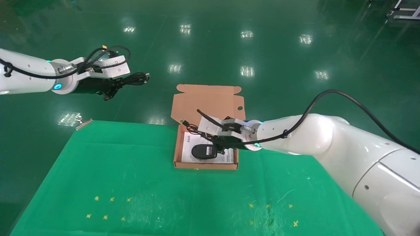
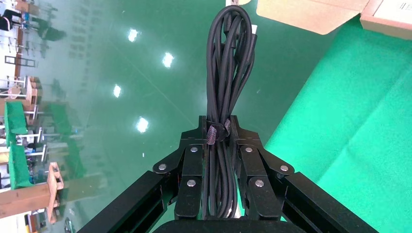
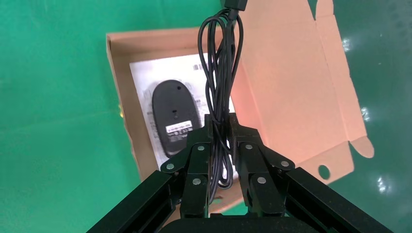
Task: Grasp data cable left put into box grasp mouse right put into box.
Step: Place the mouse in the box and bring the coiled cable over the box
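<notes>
- Right gripper (image 3: pixel 221 127): jaws pinch the bundled cord (image 3: pixel 221 73) of the mouse (image 3: pixel 174 117); the cord loops rise out past the fingertips, the plug end beyond them.
- Right wrist view shows the mouse lying underside up, label showing, on the white printed sheet (image 3: pixel 145 77) inside the box (image 3: pixel 119 111). It sits beside the jaws, not between them. Head view shows a dark oval with a pale label there.
- Head view places the right gripper (image 1: pixel 219 144) low over the box (image 1: pixel 178 144), which rests at the far edge of the table (image 1: pixel 131 183), flap lid (image 1: pixel 210 100) folded back and overhanging the floor.
- Left gripper (image 2: pixel 218 130): jaws pressed onto the data cable (image 2: pixel 228 63), an elongated black bundle held by a strap at the fingertips; most of its length sticks out beyond them.
- Head view shows the left gripper (image 1: pixel 113 86) raised over the green floor (image 1: pixel 229 42), well apart from the box, off the table's far left corner; the data cable (image 1: pixel 136 78) points toward the box side.
</notes>
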Robot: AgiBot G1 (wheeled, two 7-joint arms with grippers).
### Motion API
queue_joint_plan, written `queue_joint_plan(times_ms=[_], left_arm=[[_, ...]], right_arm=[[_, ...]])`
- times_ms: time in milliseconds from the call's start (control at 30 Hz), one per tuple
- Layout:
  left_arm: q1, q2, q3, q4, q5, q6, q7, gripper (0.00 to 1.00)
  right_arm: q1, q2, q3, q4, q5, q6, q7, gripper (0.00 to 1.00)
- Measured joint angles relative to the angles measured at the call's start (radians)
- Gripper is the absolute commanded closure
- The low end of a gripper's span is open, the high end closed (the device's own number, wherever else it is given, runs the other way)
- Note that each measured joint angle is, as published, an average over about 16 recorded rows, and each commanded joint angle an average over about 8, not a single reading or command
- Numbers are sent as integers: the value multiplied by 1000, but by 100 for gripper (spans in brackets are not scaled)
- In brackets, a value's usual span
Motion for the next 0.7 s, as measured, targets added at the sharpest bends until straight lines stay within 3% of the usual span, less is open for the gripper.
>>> queue_joint_plan(times_ms=[200, 233, 467, 500, 700], left_arm=[[3, -3, 1, -11, 5, 2, -10, 100], [3, -4, 1, -13, 6, 2, -11, 100], [5, -6, 2, -20, 9, 3, -17, 100], [5, -6, 2, -21, 9, 3, -18, 100], [12, -3, 1, -25, 3, 2, -18, 100]], right_arm=[[-5, -2, -29, 13, 27, 20, 40, 100], [-5, -2, -34, 15, 31, 21, 46, 95], [-2, 2, -63, 29, 49, 17, 72, 8], [-1, 3, -67, 32, 50, 15, 74, 0], [4, 16, -83, 49, 48, 6, 88, 0]])
